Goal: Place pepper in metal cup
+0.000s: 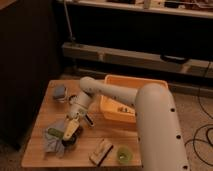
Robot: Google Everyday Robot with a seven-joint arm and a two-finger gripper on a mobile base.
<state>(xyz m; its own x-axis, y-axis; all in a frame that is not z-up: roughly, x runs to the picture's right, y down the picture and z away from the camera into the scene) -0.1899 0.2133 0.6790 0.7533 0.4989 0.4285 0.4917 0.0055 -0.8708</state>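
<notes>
Gripper (74, 126) of mine hangs over the table's (45, 105) front left, beside the cloth (51, 137). Right below it sits the cup (70, 142), dark and low. I am holding nothing; whether the pepper is in the cup, I cannot tell.

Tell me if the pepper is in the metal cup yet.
Cannot tell. The gripper sits right over the metal cup, beside the grey cloth, hiding the cup's inside.
</notes>
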